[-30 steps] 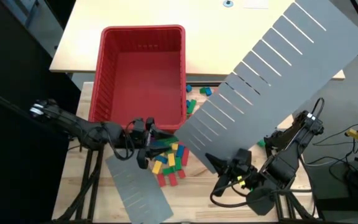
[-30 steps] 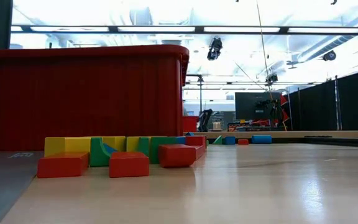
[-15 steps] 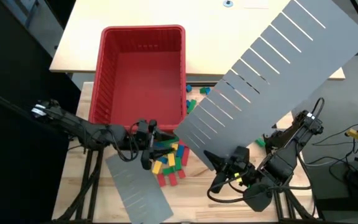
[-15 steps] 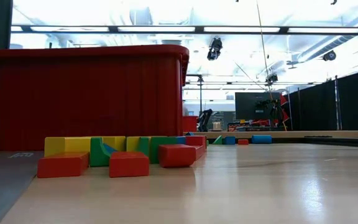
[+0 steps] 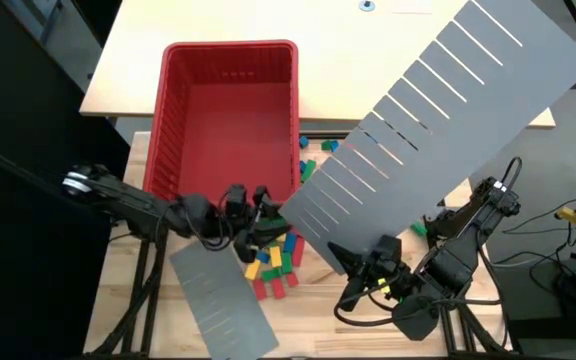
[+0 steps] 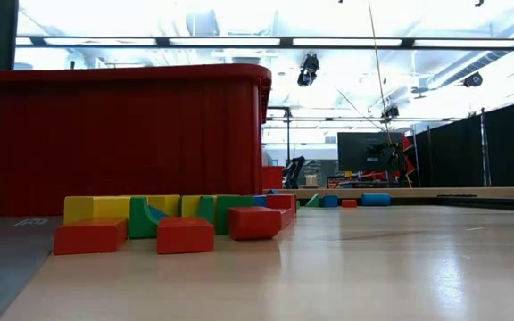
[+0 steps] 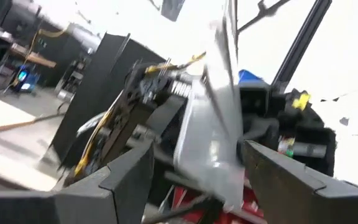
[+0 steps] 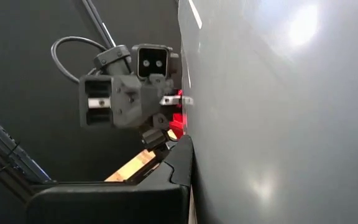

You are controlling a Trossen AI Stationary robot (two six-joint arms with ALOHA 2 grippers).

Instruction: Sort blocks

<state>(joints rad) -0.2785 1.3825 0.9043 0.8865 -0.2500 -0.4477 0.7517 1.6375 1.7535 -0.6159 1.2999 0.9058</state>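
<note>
Your left gripper [image 5: 261,205] hovered over the blocks [image 5: 273,257] heaped on the desk [image 5: 318,310] just beside the bin [image 5: 228,110], its fingers [image 7: 126,180] spread open with a panel [image 5: 438,130] edge between them. Your right gripper [image 5: 353,262] had its fingers closed on that panel's lower corner.

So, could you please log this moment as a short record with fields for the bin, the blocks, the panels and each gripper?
bin: red bin, no blocks visible inside
blocks: blocks clustered on the table just off the bin's near corner; a few more beside the bin under the large panel's edge
panels: large grey slotted panel raised at an angle; small grey panel flat
left gripper: left gripper open, over the block cluster
right gripper: right gripper gripping the large panel's lower edge
</note>
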